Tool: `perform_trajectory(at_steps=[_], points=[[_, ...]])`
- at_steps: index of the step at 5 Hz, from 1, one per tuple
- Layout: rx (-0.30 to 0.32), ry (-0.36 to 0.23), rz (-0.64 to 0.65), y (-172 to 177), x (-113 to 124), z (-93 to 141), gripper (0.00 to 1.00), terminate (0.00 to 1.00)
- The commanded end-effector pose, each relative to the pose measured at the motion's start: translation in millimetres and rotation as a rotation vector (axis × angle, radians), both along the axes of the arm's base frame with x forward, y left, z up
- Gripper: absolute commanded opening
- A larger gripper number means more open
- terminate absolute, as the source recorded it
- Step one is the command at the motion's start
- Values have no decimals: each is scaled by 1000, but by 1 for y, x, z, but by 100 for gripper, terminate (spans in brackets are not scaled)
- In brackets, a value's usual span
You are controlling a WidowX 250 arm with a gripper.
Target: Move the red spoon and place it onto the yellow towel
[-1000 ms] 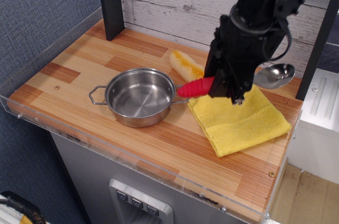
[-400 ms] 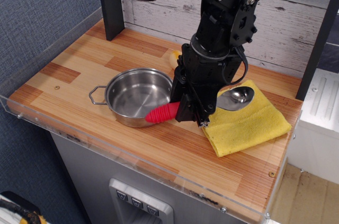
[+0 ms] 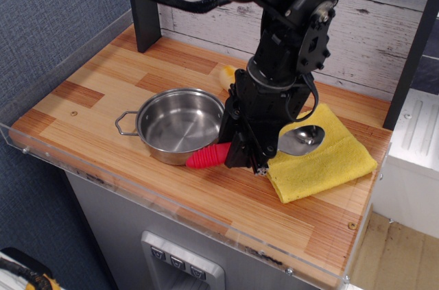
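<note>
The red spoon shows its ribbed red handle (image 3: 209, 155) sticking out left of the black gripper and its silver bowl (image 3: 300, 139) to the right, over the yellow towel (image 3: 322, 156). My gripper (image 3: 248, 158) is shut on the spoon's middle, low over the towel's left edge, beside the steel pot. The near fingertip is in plain view; the far one is mostly hidden by the near finger. The towel lies folded at the right of the wooden counter, its left part covered by the arm.
A steel pot (image 3: 177, 124) with side handles stands left of the gripper. A yellow-orange bread-like loaf (image 3: 227, 73) peeks out behind the arm. A dark post (image 3: 143, 2) stands at the back left. A clear acrylic rim (image 3: 171, 197) edges the counter front.
The gripper carried the spoon forward and left from above the towel's back, and lowered it. The handle now sits by the pot's front right; the bowl is over the towel.
</note>
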State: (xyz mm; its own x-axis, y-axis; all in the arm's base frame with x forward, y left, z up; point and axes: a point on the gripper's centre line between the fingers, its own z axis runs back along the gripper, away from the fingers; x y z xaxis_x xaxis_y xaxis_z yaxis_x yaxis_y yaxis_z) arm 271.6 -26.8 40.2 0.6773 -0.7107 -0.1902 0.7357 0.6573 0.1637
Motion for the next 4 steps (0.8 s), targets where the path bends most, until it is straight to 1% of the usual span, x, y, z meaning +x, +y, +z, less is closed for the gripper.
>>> perform_trajectory(at_steps=[1,2,3,4], points=[[12,-24,0,-2,-13,14,100,0],[25,-23,14,-1,-14,17,100,0],[-3,-70,6,-2,0,31,100,0],[-71,-258,18,-1,12,79,100,0]])
